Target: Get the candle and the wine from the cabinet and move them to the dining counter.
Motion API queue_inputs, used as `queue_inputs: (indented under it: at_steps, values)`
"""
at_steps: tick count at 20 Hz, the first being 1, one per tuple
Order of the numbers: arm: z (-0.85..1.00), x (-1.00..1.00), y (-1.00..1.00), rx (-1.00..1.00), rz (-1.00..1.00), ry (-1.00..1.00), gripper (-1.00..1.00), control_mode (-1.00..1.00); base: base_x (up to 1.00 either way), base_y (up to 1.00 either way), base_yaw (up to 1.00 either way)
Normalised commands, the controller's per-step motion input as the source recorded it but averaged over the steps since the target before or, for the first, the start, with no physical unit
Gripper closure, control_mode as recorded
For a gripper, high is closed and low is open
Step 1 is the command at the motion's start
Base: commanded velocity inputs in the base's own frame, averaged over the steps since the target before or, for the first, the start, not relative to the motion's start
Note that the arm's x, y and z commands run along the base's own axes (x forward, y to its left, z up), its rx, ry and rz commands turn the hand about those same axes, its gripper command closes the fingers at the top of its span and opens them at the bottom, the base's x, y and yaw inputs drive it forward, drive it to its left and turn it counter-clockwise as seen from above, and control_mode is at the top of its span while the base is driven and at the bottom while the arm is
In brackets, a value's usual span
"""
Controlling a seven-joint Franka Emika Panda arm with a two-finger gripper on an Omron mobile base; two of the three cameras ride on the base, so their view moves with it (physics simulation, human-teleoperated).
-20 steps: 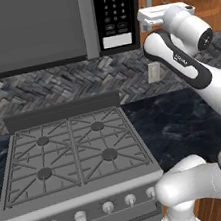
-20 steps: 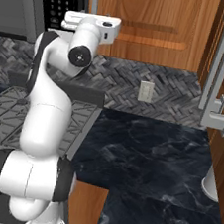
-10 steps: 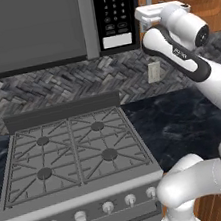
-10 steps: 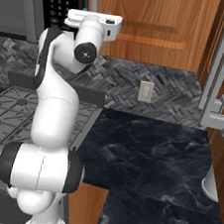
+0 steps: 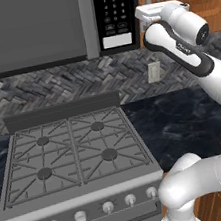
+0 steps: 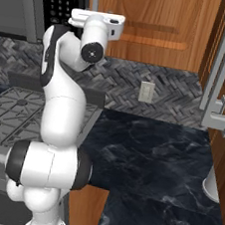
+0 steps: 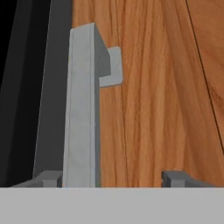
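end effector (image 7: 111, 179) raised to the cabinet (image 6: 161, 25) door, fingertips (image 7: 175, 178) standing well apart on either side of the silver bar handle (image 7: 83, 109), not yet clamped on it. from the hand view, handle bar sitting close against the left-side tip, with a wide gap of bare wood between bar and the other tip; off-centre, then. door shut as far as can be told, so candle and wine hidden behind it, if inside at all; neither visible. dining counter likewise not identifiable here; just the black marbled desk (image 6: 148, 159) beside the stove (image 5: 74, 153) and the microwave (image 5: 112, 11) next to the cabinet.

judged step: taking hold of the handle to pull the door open.

advice for doing it well:
- shift sideways a little so the bar lies midway between the tips before closing, otherwise one tip pushes first and the grip twists.
- go deep enough that the pads wrap the bar, short of hitting the wood behind.
- grasp below the standoff bracket (image 7: 111, 65), on the straight run of the bar.
- close firmly, then pull along an arc about the hinge side, not straight back, to avoid slipping off.
- mind the microwave edge just beside the handle; little room on that side.
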Motion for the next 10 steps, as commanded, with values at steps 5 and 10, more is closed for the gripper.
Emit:
queue_inputs:
  at_steps: [5, 10]
  values:
    - [0.00, 0.00, 0.00, 0.00, 0.00, 0.00, 1.00, -1.00, 0.00, 0.00, 0.00]
    - [0.00, 0.00, 0.00, 0.00, 0.00, 0.00, 1.00, -1.00, 0.00, 0.00, 0.00]
